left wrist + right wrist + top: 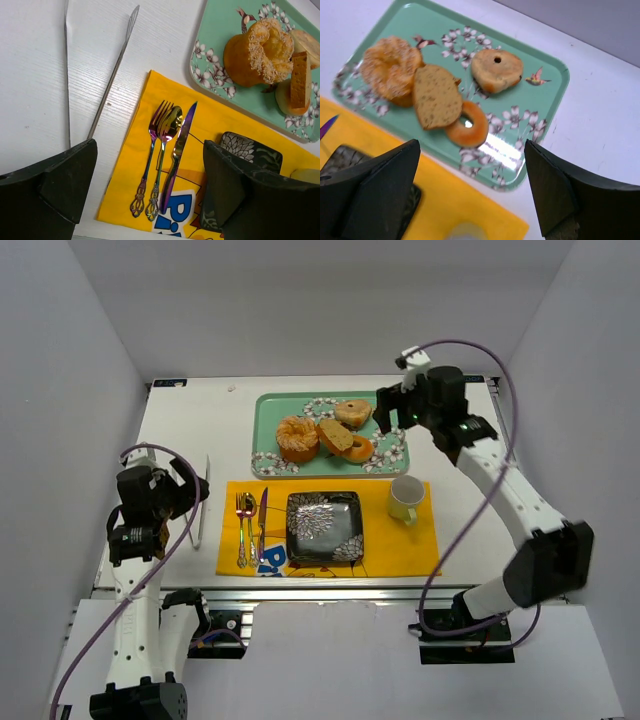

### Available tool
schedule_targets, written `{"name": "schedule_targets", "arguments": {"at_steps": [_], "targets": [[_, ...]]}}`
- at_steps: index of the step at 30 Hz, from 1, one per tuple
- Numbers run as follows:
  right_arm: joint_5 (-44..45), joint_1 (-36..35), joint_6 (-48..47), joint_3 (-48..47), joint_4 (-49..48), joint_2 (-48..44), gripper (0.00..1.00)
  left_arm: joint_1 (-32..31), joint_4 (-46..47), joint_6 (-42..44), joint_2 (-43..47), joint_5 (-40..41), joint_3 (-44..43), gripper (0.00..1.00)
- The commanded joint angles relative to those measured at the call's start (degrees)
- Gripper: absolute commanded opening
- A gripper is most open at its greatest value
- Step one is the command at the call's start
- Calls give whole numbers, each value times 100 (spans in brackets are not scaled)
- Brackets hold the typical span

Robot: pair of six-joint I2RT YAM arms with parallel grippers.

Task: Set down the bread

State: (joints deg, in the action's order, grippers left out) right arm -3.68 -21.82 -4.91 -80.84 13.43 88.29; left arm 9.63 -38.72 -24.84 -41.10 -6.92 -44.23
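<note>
The bread (468,125), a small smooth golden-orange ring, lies on the green floral tray (268,412) near its front right, with a tan slice of bread (436,97) leaning over its left edge. My right gripper (471,147) hovers open high above the tray's back right corner, well short of the bread (359,449), with nothing between its fingers. The black square plate (324,527) sits on the yellow placemat (400,545) in front of the tray. At the table's left my left gripper (149,145) hangs open and holds nothing, to the left of the placemat.
A ridged orange pastry (297,438) and a paler tan ring (352,412) share the tray. A fork, spoon and knife (165,150) lie left of the plate. Metal tongs (203,500) rest on the white table. A pale cup (405,498) stands right of the plate.
</note>
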Motion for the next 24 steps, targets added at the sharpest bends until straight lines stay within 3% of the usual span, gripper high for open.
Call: {"name": "schedule_targets", "arguments": {"at_steps": [1,2,3,5,6,7,8,10,11,12,13,14,15,16,17,20,24], "targets": [[-789,266,60,699,169,-891,89,13,-13,129,-3,217,-235,95],[-1027,484,-253,988,195,-1084,89,13,5,129,-29,217,-227,94],[-1882,651,-526,1095,299,-1451,86,13,48,120,-56,226,-227,92],[-2923,1107,-1306,1437,432,-1875,59,13,110,111,-169,270,-227,79],[-3276,1128,-1398,1813,345,-2277,40,13,128,85,-240,305,-235,67],[-3349,1128,-1469,1982,301,-2438,4,13,119,50,-319,436,-262,30],[-3506,1119,-1574,2123,318,-2596,0,13,119,32,-415,506,-305,16],[-3700,1128,-1584,2484,344,-2957,0,13,40,23,-766,612,-384,5],[-3884,1136,-1584,2581,431,-3123,12,13,23,58,-898,804,-428,5],[-3964,1128,-1592,2721,484,-3195,33,4,5,145,-1178,850,-429,7],[-4069,1128,-1601,2766,598,-3239,74,13,-39,172,-1337,963,-472,28],[-4105,1128,-1558,2827,643,-3326,81,13,-91,277,-1678,973,-551,48],[-4140,1128,-1557,2854,704,-3414,82,13,-135,313,-1873,1069,-639,76],[-4140,1128,-1566,2898,705,-3415,83,13,-179,365,-2067,1070,-640,76],[-4123,1136,-1557,2959,626,-3537,84,13,-180,557,-2251,1131,-701,85],[-4062,1128,-1461,3170,468,-3687,86,13,-101,883,-3076,1297,-728,88],[-4061,1215,-1364,3232,371,-3705,86,13,127,1218,-3492,1518,-676,89]]}}
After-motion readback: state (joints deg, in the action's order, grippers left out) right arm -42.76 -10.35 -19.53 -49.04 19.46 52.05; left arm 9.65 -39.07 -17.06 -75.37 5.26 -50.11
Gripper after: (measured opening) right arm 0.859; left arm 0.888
